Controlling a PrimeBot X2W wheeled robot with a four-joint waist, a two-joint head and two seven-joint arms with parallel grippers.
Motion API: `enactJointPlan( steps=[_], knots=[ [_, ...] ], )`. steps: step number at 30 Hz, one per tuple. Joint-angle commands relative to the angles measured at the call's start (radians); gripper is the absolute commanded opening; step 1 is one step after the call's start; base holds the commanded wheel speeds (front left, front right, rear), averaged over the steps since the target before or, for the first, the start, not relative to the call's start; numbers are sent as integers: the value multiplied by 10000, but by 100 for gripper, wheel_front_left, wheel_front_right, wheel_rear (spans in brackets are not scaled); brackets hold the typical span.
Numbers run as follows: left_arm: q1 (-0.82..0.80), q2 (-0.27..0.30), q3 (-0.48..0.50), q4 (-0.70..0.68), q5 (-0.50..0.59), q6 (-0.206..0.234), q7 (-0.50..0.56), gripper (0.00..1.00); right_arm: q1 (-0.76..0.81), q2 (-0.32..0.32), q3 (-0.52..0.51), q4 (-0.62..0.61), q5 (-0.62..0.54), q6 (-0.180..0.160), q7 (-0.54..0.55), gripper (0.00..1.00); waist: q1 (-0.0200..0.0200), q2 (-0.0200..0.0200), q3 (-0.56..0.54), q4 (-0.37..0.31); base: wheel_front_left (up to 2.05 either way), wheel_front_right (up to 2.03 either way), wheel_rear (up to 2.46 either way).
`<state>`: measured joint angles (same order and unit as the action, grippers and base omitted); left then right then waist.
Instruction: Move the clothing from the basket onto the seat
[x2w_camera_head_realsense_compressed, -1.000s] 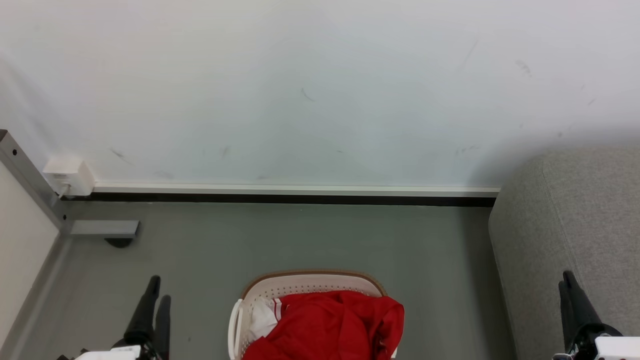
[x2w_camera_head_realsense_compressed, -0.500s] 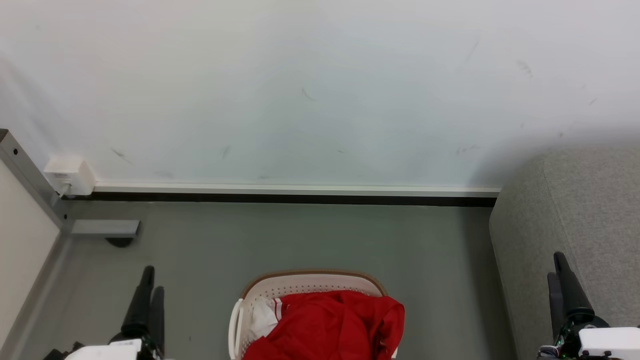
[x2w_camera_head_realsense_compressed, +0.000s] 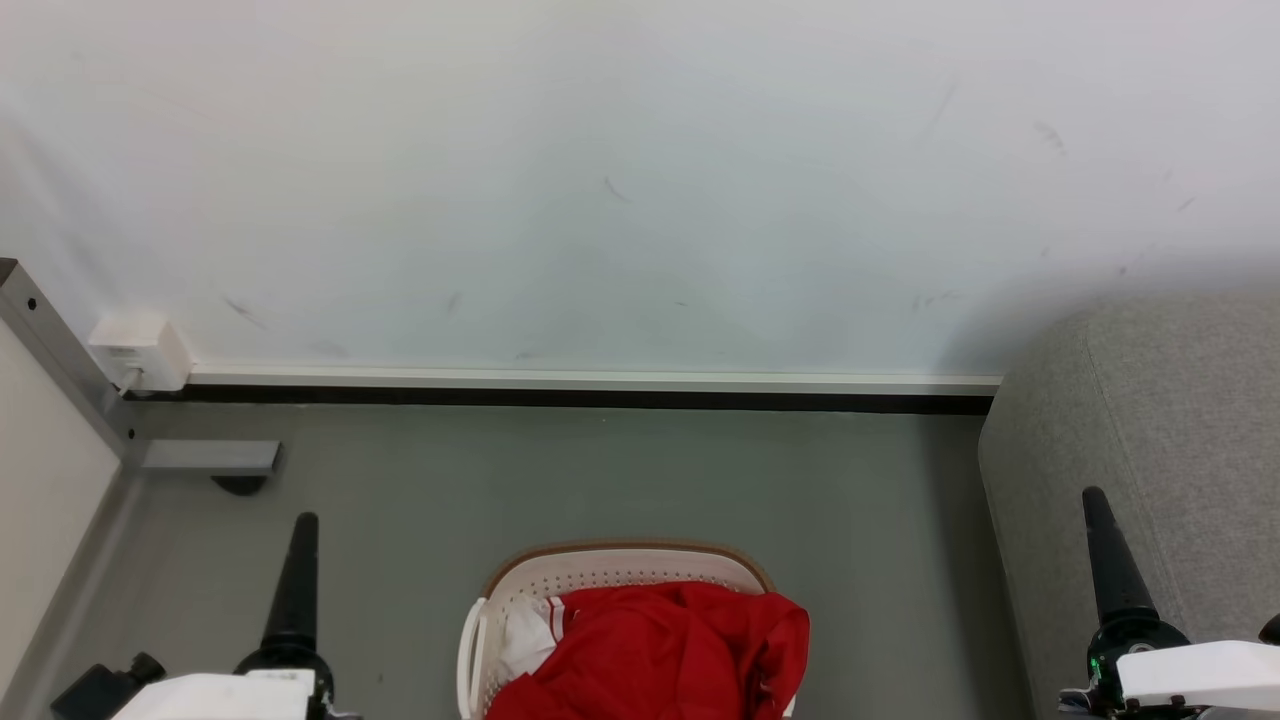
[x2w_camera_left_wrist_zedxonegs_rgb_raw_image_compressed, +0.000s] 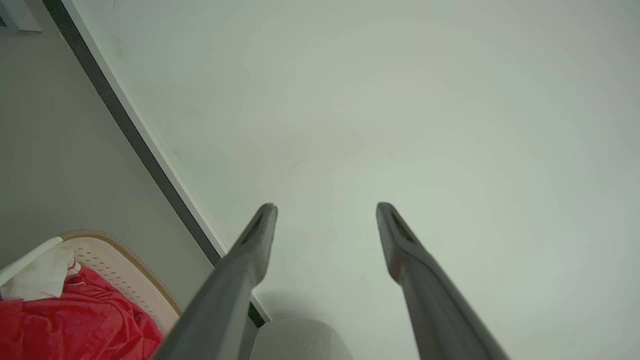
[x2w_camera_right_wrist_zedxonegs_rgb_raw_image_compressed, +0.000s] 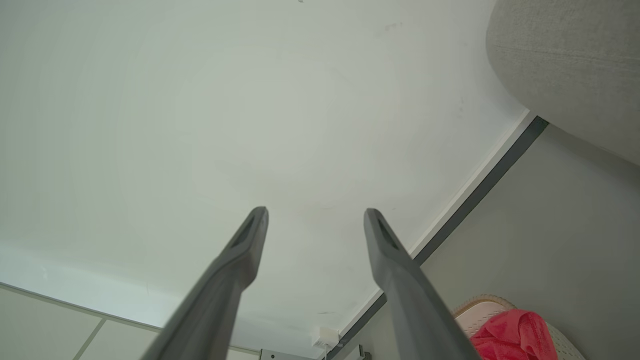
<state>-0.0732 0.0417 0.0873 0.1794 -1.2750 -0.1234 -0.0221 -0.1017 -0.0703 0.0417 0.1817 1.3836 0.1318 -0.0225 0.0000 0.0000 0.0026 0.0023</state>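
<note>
Nearby, at the lower left of the head view, the left end effector has its jaws spread wide with nothing between them. The right end effector, at the lower right, is likewise spread and empty, and it stands in front of the rounded grey corner of the seat.

Between the two, bottom centre, the basket sits on the floor. The clothing is inside it: red fabric is heaped across most of it, with a white piece tucked at its left side.

- Key relation: the load lies inward of and below both sets of fingertips, which aim at the wall.
- The left arm looks somewhat nearer the basket; the right is nearer the seat.
- The heap's long axis cannot be told, as the frame edge cuts it off.

Beyond the basket are bare floor, a dark baseboard, and then the wall.
</note>
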Motion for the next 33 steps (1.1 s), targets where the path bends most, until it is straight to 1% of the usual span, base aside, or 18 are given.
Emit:
enactJointPlan(
  steps=[1,12,19,22,28,33],
  knots=[
    [-79,58,-11,-237,418,-42,-109,100,-322,-172,85,-219,-266,-5,-101,100,0,0,0,-3,0,0,0],
    [18,68,-297,-540,3067,231,-500,100,-413,-397,505,-104,-2037,-7,-496,100,0,0,-20,-5,0,0,0],
    [51,74,-406,-673,4418,436,-732,100,-458,-506,800,26,-3144,-8,-721,100,0,0,-27,-11,0,0,0],
    [68,77,-449,-707,4989,545,-828,100,-500,-604,966,123,-3864,-9,-815,100,0,0,-35,-14,0,0,0],
    [143,81,-563,-664,6328,786,-1007,100,-486,-508,1104,171,-5061,-10,-989,100,0,0,-89,-15,0,0,0],
    [196,116,-686,-652,7236,943,-1144,100,-464,-500,1190,174,-5874,-11,-1142,100,0,0,-131,-17,0,0,0]
  ],
)
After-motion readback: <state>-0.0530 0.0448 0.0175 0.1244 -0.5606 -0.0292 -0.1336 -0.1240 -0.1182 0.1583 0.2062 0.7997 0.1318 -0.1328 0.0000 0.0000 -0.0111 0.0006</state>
